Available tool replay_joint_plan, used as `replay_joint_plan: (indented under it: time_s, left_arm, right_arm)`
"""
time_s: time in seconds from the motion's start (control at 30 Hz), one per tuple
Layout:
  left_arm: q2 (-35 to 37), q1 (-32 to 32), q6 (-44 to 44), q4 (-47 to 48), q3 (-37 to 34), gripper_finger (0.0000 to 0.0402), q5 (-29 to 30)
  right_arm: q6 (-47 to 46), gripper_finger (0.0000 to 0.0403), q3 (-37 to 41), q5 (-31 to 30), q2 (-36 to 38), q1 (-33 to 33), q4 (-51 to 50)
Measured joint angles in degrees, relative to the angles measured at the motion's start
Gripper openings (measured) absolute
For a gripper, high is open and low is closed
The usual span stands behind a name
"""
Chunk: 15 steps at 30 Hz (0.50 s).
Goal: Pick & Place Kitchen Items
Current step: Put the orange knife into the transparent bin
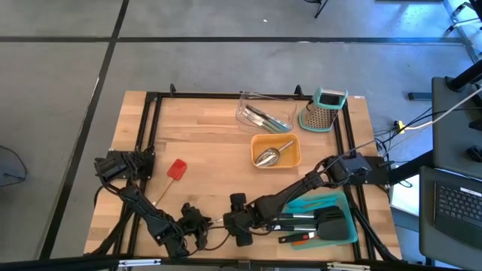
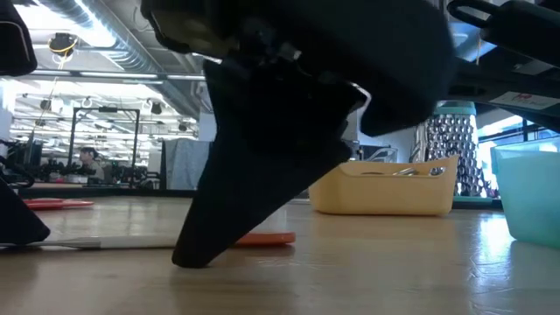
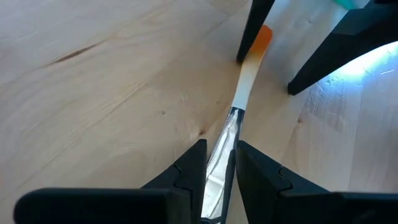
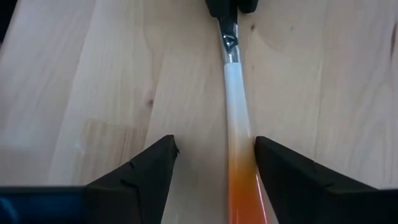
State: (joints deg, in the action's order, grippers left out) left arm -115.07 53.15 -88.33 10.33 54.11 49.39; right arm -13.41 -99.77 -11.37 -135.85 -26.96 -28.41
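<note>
A slim utensil with a steel shaft and a white handle fading to an orange tip point(image 4: 235, 93) lies flat on the pale wooden table point(image 1: 203, 135), near its front edge, between the two grippers. The left gripper point(image 3: 219, 171) has its dark fingers closed on the steel end. The right gripper point(image 4: 214, 162) stands with its jaws wide apart, straddling the orange end, one finger just beside the handle.

A red silicone spatula with a wooden handle point(image 1: 173, 175) lies toward the table's left edge. Near the back edge are a clear tray holding steel utensils point(image 1: 263, 114), a steel box grater with a teal top point(image 1: 325, 110), and an orange tray holding a steel scoop point(image 1: 276, 150). A teal tray with black spatulas point(image 1: 327, 220) sits at the front right corner.

The wrist views and the low view show the slim utensil; from above the arms cover it. The low view alone shows the room behind: a bright hall with ceiling ducts and a person seated far off.
</note>
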Motion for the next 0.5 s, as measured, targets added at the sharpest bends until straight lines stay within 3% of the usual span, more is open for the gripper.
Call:
replay_joint_plan:
  time_s: [0.1, 0.37, 0.5]
  left_arm:
    - [0.0, 0.0, 0.1, 0.0, 0.0, 0.0079, 0.0]
    - [0.0, 0.0, 1.6, -0.5, 0.0, 0.0079, 0.0]
    - [-0.1, 0.0, 2.9, -1.6, 0.0, 0.0079, 0.3]
  right_arm:
    - [-0.7, 0.0208, 0.2, 0.4, 0.0, 0.9, 0.4]
    - [1.0, 0.0099, 0.3, 1.1, -0.5, 2.5, 1.2]
    - [1.4, 0.0069, 0.3, 2.1, -0.7, 2.8, 1.7]
